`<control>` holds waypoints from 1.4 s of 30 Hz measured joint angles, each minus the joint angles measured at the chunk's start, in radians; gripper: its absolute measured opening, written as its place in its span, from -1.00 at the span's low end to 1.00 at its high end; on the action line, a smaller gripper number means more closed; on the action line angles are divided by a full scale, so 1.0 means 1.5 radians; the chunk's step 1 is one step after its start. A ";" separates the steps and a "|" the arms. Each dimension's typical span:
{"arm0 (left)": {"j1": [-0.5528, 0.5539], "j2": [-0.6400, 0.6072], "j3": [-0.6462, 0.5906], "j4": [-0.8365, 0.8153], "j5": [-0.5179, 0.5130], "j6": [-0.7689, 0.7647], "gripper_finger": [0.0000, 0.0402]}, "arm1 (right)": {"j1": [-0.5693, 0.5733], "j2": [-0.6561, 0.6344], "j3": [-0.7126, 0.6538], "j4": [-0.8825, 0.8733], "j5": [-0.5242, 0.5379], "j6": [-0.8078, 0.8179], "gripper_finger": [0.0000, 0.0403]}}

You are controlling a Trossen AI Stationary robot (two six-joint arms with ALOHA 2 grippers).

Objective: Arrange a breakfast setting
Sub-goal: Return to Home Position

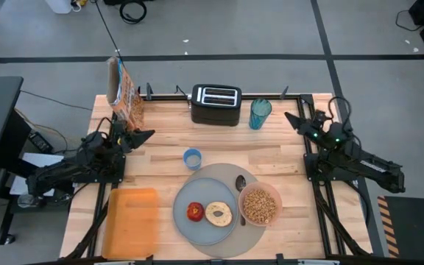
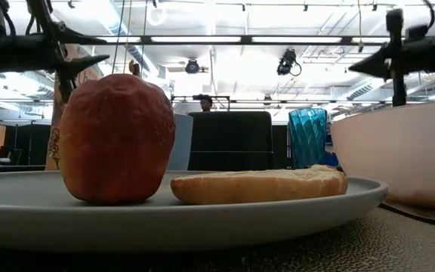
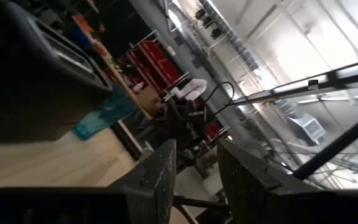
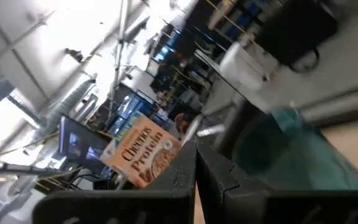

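Breakfast things sit grouped at the near middle of the desk (image 1: 271, 151). The large round grey mat (image 1: 216, 177) carries the grey plate (image 1: 197, 232), which is set toward the mat's left. On the plate the red apple (image 1: 195, 212) stands just left of the bagel half (image 1: 218, 214), which lies flat with its hole facing up. The pink bowl (image 1: 277, 200), filled with cereal, stands on the mat's right side. The spoon (image 1: 241, 191) lies on the mat between plate and bowl. Its long axis runs far-to-near across the desk, and its scoop end points toward the far edge and the black toaster (image 1: 216, 104). The teal tumbler (image 1: 260, 112) stands upright at the far edge, just right of the toaster.

The left pincer (image 1: 146, 135) hangs over the far left part of the desk, near the cereal box (image 1: 126, 99). It is released: its fingers (image 3: 160, 177) are parted with nothing between them. It points toward the desk's middle, and the mat lies well apart from it, nearer and to its right. The right pincer (image 1: 291, 118) hangs at the far right, its fingers (image 4: 179, 177) clenched together on nothing. It points toward the tumbler, which is near it. The bowl and spoon lie well apart from it, toward the near edge.
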 joint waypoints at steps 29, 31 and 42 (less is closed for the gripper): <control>0.005 0.008 0.000 -0.118 -0.017 0.345 -0.38 | -0.001 0.034 -0.077 0.004 -0.048 -0.376 -0.91; 0.005 0.008 0.000 -0.118 -0.017 0.345 -0.38 | -0.001 0.034 -0.077 0.004 -0.048 -0.376 -0.91; 0.005 0.008 0.000 -0.118 -0.017 0.345 -0.38 | -0.001 0.034 -0.077 0.004 -0.048 -0.376 -0.92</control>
